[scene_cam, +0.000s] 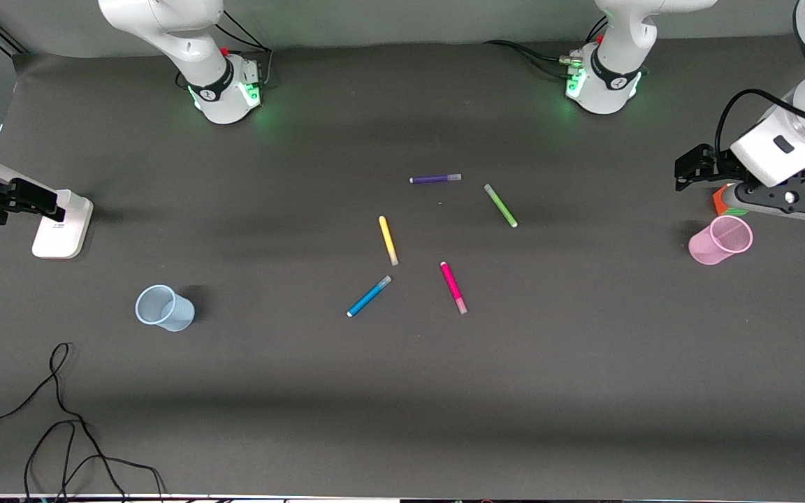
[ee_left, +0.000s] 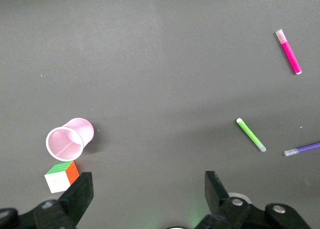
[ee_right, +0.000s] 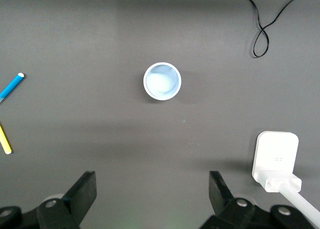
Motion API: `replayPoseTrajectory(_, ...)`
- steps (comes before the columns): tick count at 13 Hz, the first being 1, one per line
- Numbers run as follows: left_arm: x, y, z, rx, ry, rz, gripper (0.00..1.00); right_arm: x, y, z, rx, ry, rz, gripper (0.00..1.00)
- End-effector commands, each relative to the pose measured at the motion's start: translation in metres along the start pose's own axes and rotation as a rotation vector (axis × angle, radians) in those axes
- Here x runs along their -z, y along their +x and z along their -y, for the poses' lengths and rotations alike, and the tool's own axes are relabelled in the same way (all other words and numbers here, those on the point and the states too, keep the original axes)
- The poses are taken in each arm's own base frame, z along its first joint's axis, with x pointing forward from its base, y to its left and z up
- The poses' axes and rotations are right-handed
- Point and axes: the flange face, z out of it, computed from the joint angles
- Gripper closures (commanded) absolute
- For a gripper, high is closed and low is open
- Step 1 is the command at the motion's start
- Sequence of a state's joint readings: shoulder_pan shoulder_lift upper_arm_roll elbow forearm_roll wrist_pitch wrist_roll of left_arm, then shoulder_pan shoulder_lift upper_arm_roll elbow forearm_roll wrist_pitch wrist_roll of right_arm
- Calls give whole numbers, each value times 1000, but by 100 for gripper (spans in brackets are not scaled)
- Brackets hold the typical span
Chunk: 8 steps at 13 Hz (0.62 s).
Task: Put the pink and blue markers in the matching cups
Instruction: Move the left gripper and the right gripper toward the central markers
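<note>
The pink marker [scene_cam: 453, 286] and the blue marker [scene_cam: 369, 295] lie flat mid-table, a little apart. The pale blue cup [scene_cam: 163, 308] stands toward the right arm's end and the pink cup [scene_cam: 720, 240] toward the left arm's end. My left gripper [scene_cam: 687, 173] hangs open and empty above the table beside the pink cup [ee_left: 70, 139]; the left wrist view [ee_left: 148, 186] also shows the pink marker [ee_left: 289, 51]. My right gripper [scene_cam: 42, 199] hangs open and empty above the table at the right arm's end; the right wrist view [ee_right: 152, 184] shows the blue cup [ee_right: 162, 81] and the blue marker's tip [ee_right: 11, 87].
A yellow pen [scene_cam: 388, 239], a green pen [scene_cam: 500, 205] and a purple pen [scene_cam: 435, 179] lie near the markers. A colour cube [ee_left: 62, 176] sits beside the pink cup. A white stand [scene_cam: 63, 223] is under the right gripper. A black cable [scene_cam: 60, 419] lies near the front camera.
</note>
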<state>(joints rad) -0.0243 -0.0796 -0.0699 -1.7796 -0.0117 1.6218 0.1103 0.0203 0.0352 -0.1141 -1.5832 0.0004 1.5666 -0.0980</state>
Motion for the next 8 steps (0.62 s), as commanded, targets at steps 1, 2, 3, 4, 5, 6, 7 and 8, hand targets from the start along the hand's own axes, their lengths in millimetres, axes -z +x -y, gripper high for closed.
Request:
replayPoseTrajectory(1, 4, -1, 0, -12, 9, 7, 1, 3, -1, -2, 19, -7, -11, 0)
replayPoseTrajectory(2, 4, -1, 0, -12, 9, 7, 1, 3, -1, -2, 16, -7, -11, 0)
replayPoseTrajectory(3, 4, -1, 1, -11, 9, 7, 1, 4, -1, -2, 16, -7, -14, 0)
replayPoseTrajectory(4, 3, 0, 2, -9, 8, 10, 1, 4, -1, -2, 16, -8, -14, 0)
replayPoseTrajectory(5, 3, 0, 0, -12, 8, 10, 1, 3, 0, -2, 16, -7, -11, 0)
replayPoseTrajectory(6, 3, 0, -1, -12, 8, 10, 1, 3, 0, -2, 17, -7, -11, 0)
replayPoseTrajectory(7, 3, 1, -2, -11, 6, 8, 1, 4, 0, -2, 17, -8, -14, 0)
replayPoseTrajectory(8, 3, 1, -6, -3, 2, 8, 1, 5, 2, -2, 19, -9, -16, 0)
